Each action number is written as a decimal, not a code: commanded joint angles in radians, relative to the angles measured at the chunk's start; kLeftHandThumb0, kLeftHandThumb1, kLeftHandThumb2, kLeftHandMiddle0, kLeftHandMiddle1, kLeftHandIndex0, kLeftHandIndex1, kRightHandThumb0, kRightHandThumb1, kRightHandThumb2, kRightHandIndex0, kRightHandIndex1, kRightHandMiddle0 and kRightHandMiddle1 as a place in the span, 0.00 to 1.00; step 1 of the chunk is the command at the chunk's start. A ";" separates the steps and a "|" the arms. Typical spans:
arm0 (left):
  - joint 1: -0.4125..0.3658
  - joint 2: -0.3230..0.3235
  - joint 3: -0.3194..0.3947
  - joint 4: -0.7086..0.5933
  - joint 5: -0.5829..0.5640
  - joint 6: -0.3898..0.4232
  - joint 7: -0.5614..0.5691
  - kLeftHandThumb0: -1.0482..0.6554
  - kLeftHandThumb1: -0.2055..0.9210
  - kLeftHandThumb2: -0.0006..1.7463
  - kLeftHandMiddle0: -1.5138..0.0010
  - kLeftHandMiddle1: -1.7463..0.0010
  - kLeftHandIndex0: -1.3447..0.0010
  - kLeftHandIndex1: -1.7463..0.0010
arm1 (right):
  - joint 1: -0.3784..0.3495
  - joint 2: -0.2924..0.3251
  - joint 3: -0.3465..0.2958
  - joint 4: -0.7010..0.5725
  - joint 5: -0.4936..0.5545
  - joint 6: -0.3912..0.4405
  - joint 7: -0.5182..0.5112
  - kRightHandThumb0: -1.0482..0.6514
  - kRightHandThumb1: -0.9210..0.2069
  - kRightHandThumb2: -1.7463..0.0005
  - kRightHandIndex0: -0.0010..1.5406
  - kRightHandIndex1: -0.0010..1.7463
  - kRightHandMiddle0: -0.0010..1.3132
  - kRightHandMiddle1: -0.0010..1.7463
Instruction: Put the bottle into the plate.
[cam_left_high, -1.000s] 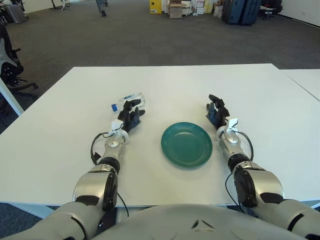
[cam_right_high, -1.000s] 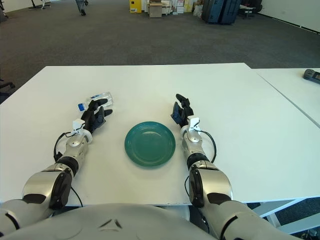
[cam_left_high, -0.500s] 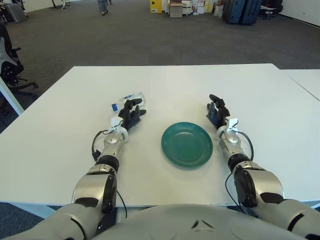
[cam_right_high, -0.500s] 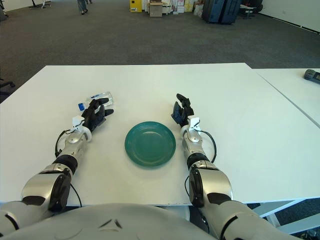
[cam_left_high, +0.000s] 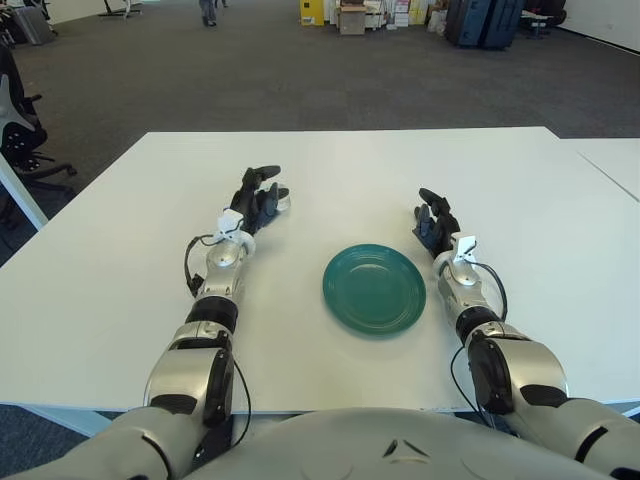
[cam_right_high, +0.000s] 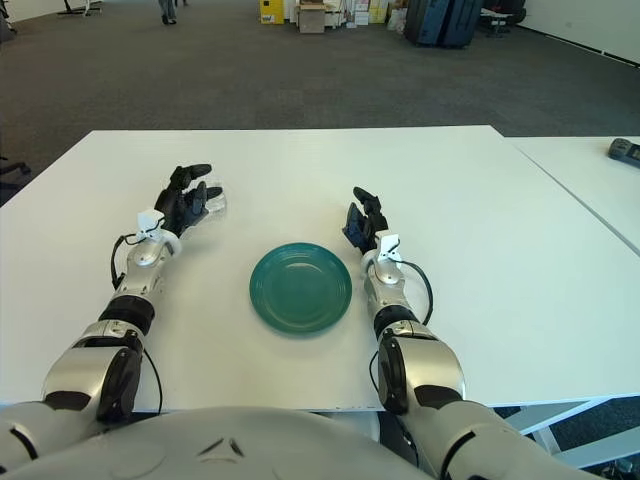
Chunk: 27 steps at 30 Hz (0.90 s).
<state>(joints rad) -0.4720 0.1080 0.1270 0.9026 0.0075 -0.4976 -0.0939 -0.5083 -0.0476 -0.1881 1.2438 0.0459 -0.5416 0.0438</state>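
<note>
The robot's left hand was stretched out over the white tabletop, sitting right on top of the small clear plastic bottle. Only a sliver of the bottle peeked out on the right side of the dark fingers, so most of it was covered. The fingers were arched over it, one sticking up and forward, the others curving down around it. Honestly I couldn't tell whether they were actually clamped on the bottle or just draped over it, and I couldn't tell if it was off the table either.

The round teal-green plate sat on the table nearer the robot, between the two forearms, with nothing in it. The bottle was well apart from it, farther back and to the left, so not in the plate.

The right hand showed just beside the plate's far right edge, with its dark fingers loosely spread and holding nothing.

Behind the table there was a big stretch of dark grey carpet, with some boxes and dark luggage-looking cases lined up at the far side of the room and a black office chair off to the left.
</note>
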 joint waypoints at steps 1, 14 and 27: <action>-0.060 0.033 -0.023 0.027 0.042 -0.039 0.032 0.23 1.00 0.36 0.76 0.64 0.90 0.38 | 0.054 0.007 -0.002 0.048 -0.005 0.067 -0.008 0.21 0.00 0.53 0.15 0.00 0.00 0.35; -0.136 0.112 -0.180 0.114 0.318 -0.135 0.282 0.17 1.00 0.33 0.79 0.67 0.94 0.39 | 0.055 0.000 -0.005 0.047 -0.002 0.064 -0.004 0.20 0.00 0.54 0.15 0.00 0.00 0.36; -0.339 0.103 -0.562 0.418 0.773 0.213 0.753 0.04 1.00 0.39 0.95 0.95 1.00 0.68 | 0.059 -0.007 -0.009 0.045 0.002 0.061 0.004 0.21 0.00 0.53 0.17 0.01 0.00 0.36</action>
<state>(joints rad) -0.7511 0.2103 -0.3516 1.2682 0.6965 -0.3775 0.5946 -0.5070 -0.0511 -0.1891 1.2421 0.0471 -0.5430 0.0495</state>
